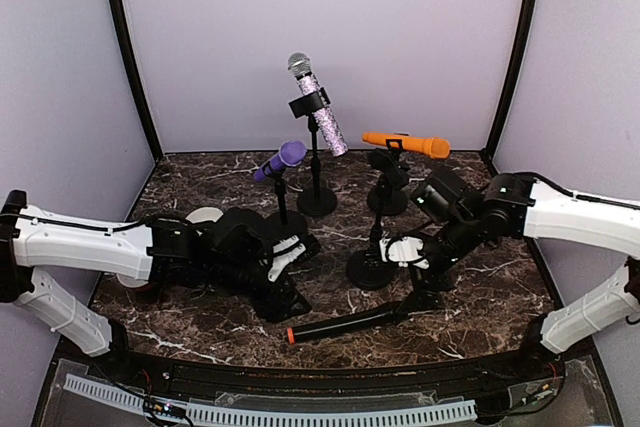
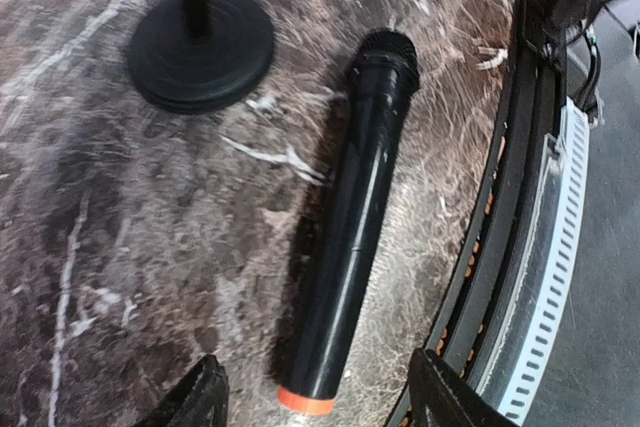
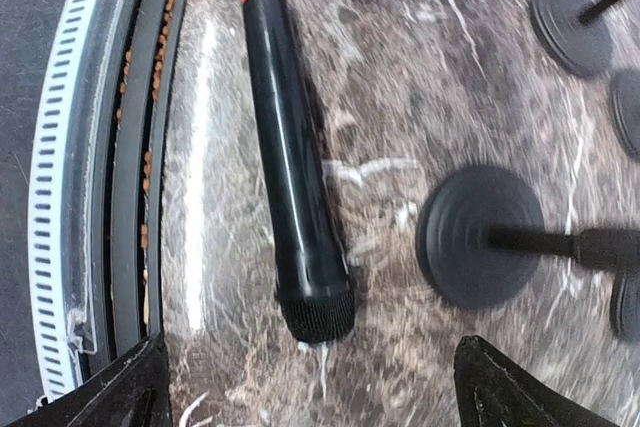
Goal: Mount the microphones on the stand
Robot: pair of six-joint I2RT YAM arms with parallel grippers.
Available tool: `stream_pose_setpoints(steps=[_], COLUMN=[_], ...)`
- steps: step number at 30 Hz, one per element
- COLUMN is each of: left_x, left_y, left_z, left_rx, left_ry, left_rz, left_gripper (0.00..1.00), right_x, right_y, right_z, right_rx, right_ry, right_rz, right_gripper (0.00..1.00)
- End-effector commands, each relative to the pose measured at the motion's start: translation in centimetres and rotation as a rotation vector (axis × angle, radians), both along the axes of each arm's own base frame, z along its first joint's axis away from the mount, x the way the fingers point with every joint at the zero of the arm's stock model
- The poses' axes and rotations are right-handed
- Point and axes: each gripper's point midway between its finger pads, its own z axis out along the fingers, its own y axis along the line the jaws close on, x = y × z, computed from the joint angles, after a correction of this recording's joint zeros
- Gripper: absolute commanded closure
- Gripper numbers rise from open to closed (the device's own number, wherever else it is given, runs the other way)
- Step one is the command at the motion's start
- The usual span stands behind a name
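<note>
The black microphone with an orange end [image 1: 350,325] lies flat on the marble table near the front edge. My left gripper [image 2: 320,402] is open, its jaws on either side of the orange end [image 2: 305,399] without touching it. My right gripper [image 3: 320,392] is open wide just past the mesh head [image 3: 318,312], with nothing held. In the top view the left gripper [image 1: 287,305] and right gripper [image 1: 418,299] hover over the two ends. The lilac microphone [image 1: 318,107], the purple one [image 1: 280,160] and the orange one [image 1: 405,144] each sit in a stand.
A bare stand with a round black base [image 1: 372,267] rises right behind the black microphone [image 2: 350,217], and its base [image 3: 480,237] is close to the head. A white bowl [image 1: 205,215] shows behind the left arm. The table's black rail and white slotted strip [image 2: 555,277] run alongside.
</note>
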Motion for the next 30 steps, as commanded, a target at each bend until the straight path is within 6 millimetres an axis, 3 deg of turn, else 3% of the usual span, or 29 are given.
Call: stream_pose_setpoints(steps=[1, 5, 12, 21, 30], left_x=[-2.1, -2.7, -3.4, -2.5, -1.6], left_y=[-1.6, -3.2, -4.4, -4.2, -3.8], left_z=[-0.8, -2.7, -6.2, -8.9, -10.1], left_rx=[0.076, 0.183, 0.366, 0.492, 0.538], left_ry=[0.082, 0.122, 0.146, 0.133, 0.087], left_rz=[-0.149, -0.235, -0.304, -0.317, -0.295], left_gripper=[0.37, 0.37, 0.37, 0.42, 0.45], right_x=[0.3, 1.0, 2.2, 2.4, 2.3], right_y=[-3.8, -6.3, -8.1, -8.5, -8.3], right_z=[-0.3, -1.1, -1.0, -1.0, -1.2], right_rx=[0.010, 0.028, 0.078, 0.101, 0.111], right_ry=[-0.001, -0.035, -0.083, -0.107, -0.097], right_rz=[-0.103, -0.197, -0.294, -0.302, -0.295], right_gripper=[0.00, 0.00, 0.02, 0.05, 0.06])
